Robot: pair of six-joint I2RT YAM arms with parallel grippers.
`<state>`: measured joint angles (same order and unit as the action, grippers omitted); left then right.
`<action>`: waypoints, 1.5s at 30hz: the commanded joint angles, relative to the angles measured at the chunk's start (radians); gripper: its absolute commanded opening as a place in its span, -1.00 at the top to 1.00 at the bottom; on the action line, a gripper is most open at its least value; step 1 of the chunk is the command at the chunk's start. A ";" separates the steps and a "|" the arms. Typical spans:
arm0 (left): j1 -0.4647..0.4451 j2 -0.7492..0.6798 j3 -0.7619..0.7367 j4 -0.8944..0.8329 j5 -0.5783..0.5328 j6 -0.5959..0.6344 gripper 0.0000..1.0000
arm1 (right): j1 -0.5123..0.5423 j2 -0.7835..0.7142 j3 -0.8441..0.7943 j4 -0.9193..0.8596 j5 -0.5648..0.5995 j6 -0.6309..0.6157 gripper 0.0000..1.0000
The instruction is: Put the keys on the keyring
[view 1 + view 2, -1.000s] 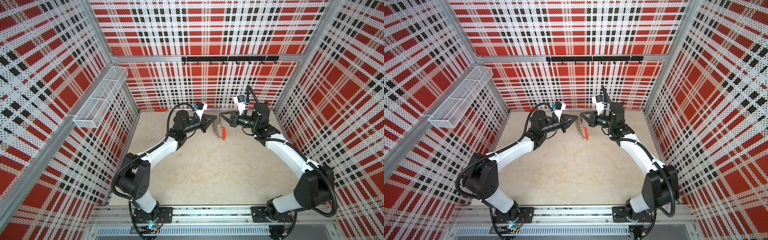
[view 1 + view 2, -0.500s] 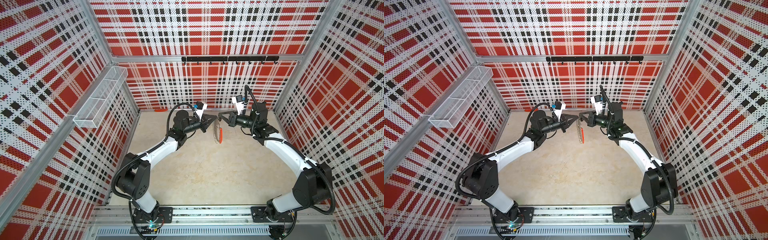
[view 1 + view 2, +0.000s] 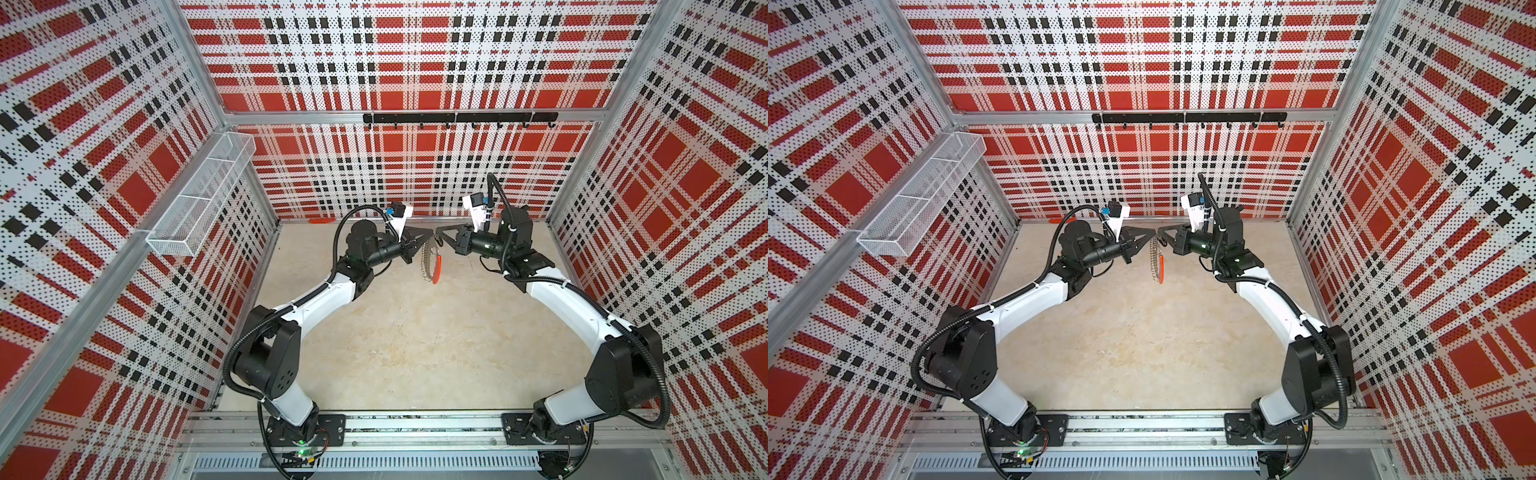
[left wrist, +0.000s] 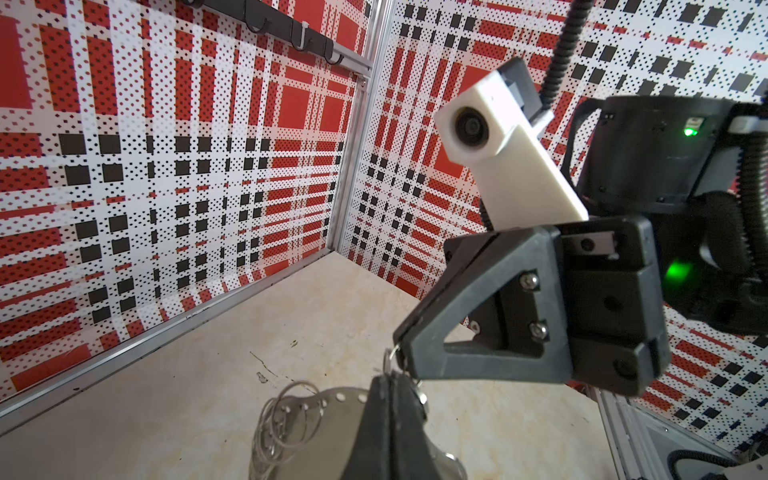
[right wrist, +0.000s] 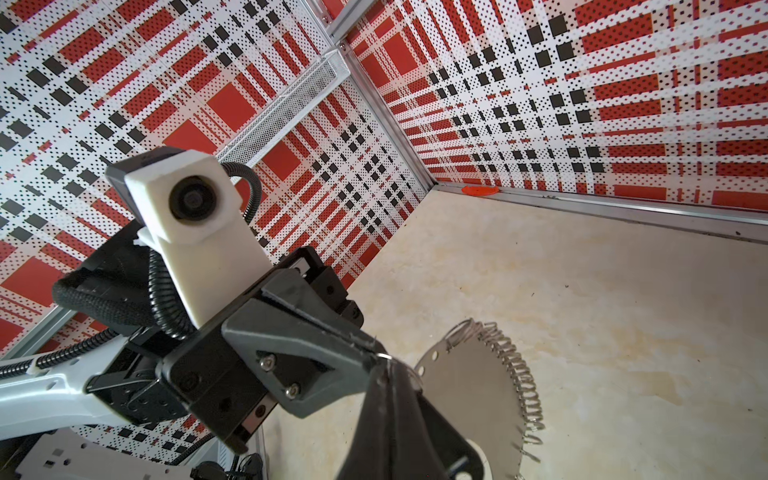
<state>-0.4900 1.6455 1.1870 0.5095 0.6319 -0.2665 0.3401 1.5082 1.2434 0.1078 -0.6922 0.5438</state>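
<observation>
Keyring: hangs in the air above the table, toward the back wall, straight below the spot where the two gripper tips meet. Shows almost edge-on in both top views, with the row of small silver rings on the side of the left arm and the red-orange piece low on the side of the right arm. Appears in the right wrist view as a flat silver plate with holes along its rim and a fringe of rings.

Left gripper: reaches in level from the left, fingers pressed together, clamped on the top of the keyring. Sits closed in the left wrist view, hard against the holed plate.

Right gripper: comes in level from the right, fingers likewise together, nearly tip to tip with the left one. Pinches a small ring at the top of the keyring, as the left wrist view shows.

Keys: cannot be made out in any view.

Red strip: lies flat at the foot of the back wall, well apart from the keyring.

Wire basket: hangs on the left wall. Hook rail: runs along the back wall.
</observation>
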 commanded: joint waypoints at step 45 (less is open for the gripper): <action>0.170 -0.158 -0.406 0.060 -0.494 -0.193 0.82 | -0.019 -0.006 -0.313 -0.453 0.576 -0.165 1.00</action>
<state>-0.3321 1.4895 0.8047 0.5392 0.1741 -0.3996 0.3038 1.5253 0.9535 -0.2394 -0.2142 0.4110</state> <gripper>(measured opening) 0.088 0.047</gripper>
